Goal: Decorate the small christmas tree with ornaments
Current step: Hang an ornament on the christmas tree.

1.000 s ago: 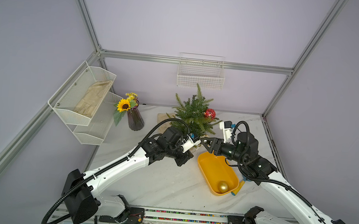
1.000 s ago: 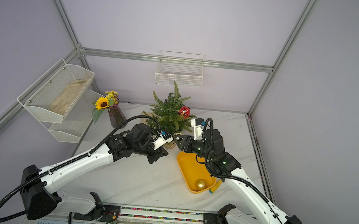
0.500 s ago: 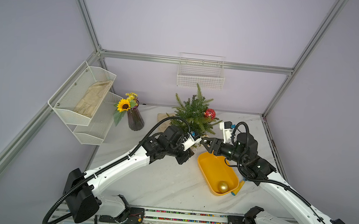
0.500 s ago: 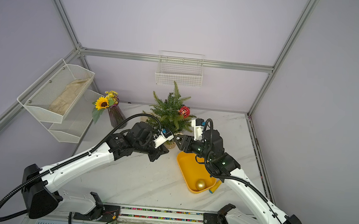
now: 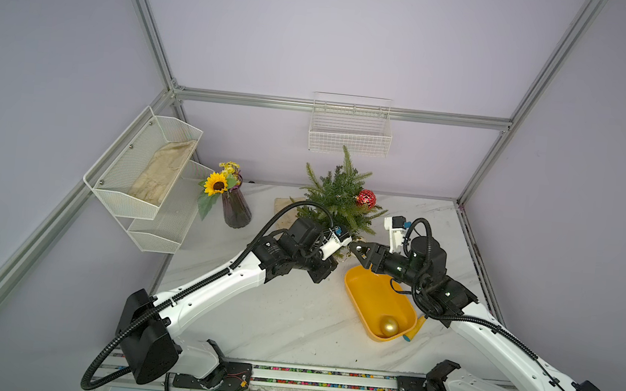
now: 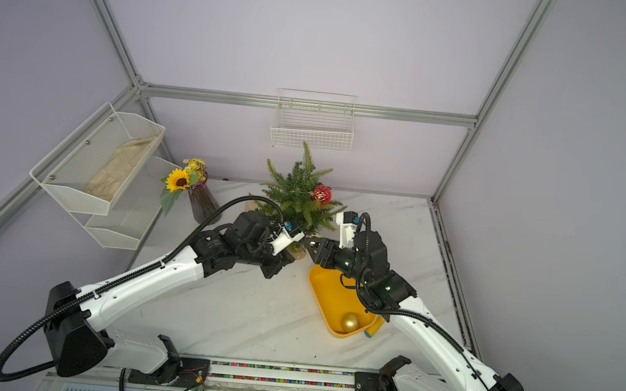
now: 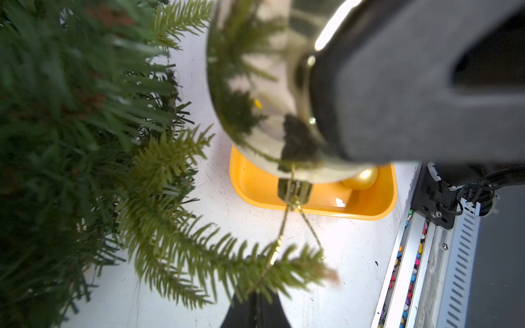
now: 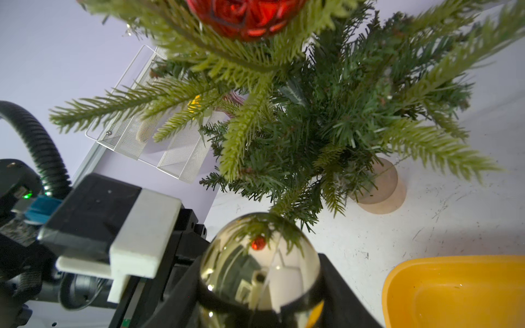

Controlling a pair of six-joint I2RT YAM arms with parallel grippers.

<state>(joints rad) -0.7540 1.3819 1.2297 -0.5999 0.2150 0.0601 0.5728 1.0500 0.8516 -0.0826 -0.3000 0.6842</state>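
Ornaments were at three stages. Nearest the arm bases, the matte gold ball (image 5: 389,325) lay in the yellow tray (image 5: 366,291), not yet picked. Past the tray, just in front of the small christmas tree (image 5: 336,198), the two arms met. The right gripper (image 5: 356,248) had its jaws closed around the mirrored ball (image 8: 260,272), a finger on each side. The left gripper (image 7: 255,312) was pinched fully together on what looked like the ball's gold hanging loop (image 7: 279,238), drawn out from the cap. A low outer branch (image 7: 227,264) lay across that loop in the left wrist view; whether its tip had passed through could not be told. Farther back, the red ball (image 5: 365,198) hung high on the tree, on the right arm's side.

So the second ornament was being hung. The next move seemed to call for sliding the loop further along the branch before either grip let go. The ball's weight would then need easing on gently, since the springy needles could shed it.
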